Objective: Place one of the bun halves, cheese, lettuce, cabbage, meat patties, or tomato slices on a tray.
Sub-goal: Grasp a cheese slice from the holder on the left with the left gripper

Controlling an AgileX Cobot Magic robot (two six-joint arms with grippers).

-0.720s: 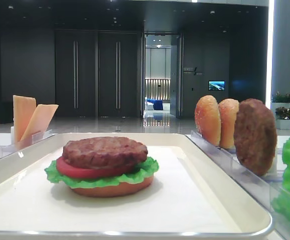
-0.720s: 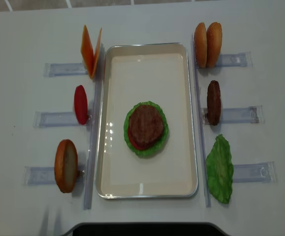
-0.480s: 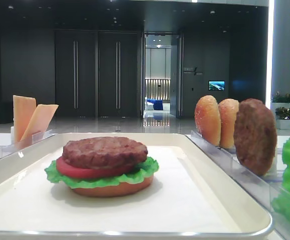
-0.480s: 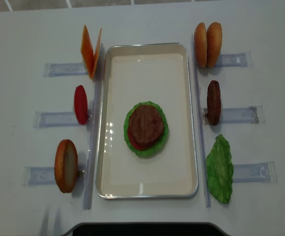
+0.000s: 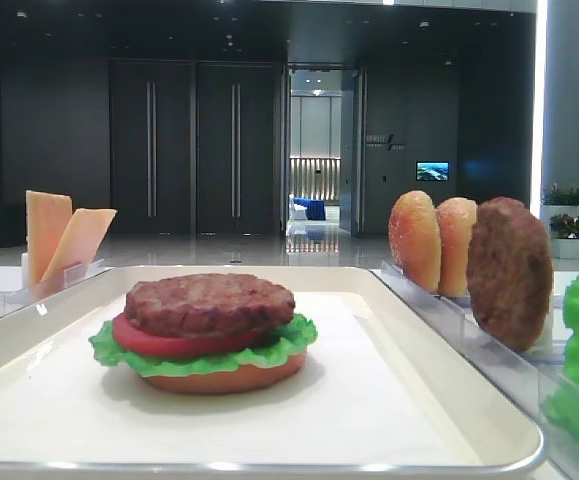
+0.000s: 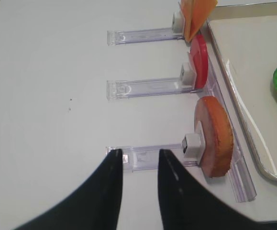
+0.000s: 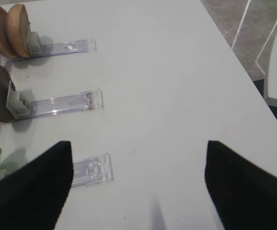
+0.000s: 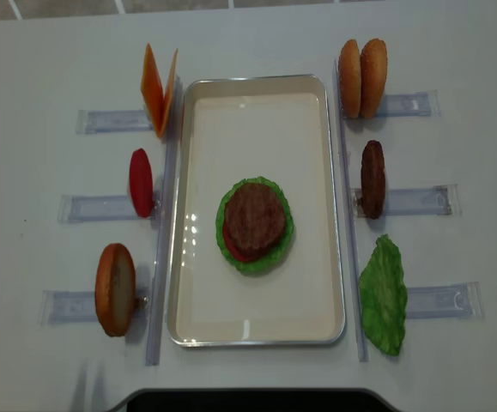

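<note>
The cream tray (image 8: pixel 257 86) holds a stack: meat patty (image 8: pixel 254 216) on a tomato slice, lettuce and a bun half. Left of it, racks hold cheese (image 8: pixel 158 88), a tomato slice (image 8: pixel 141 182) and a bun half (image 8: pixel 115 288). My left gripper (image 6: pixel 138 155) hovers over the outer end of that bun half's (image 6: pixel 215 136) rack, open a little with nothing between its fingers. Right of the tray stand two bun halves (image 8: pixel 362 77), a patty (image 8: pixel 372 178) and lettuce (image 8: pixel 384 296). My right gripper (image 7: pixel 137 148) is wide open over bare table, right of the lettuce rack (image 7: pixel 93 170).
Clear plastic racks (image 8: pixel 102 120) stick out from both long sides of the tray (image 5: pixel 269 275). The white table's right edge (image 7: pixel 234 52) lies close to my right gripper, with floor beyond. A dark base (image 8: pixel 248 400) sits at the table's near edge.
A dark bit at the overhead view's lower left edge has slid almost out of frame. The food, racks and tray have not moved.
</note>
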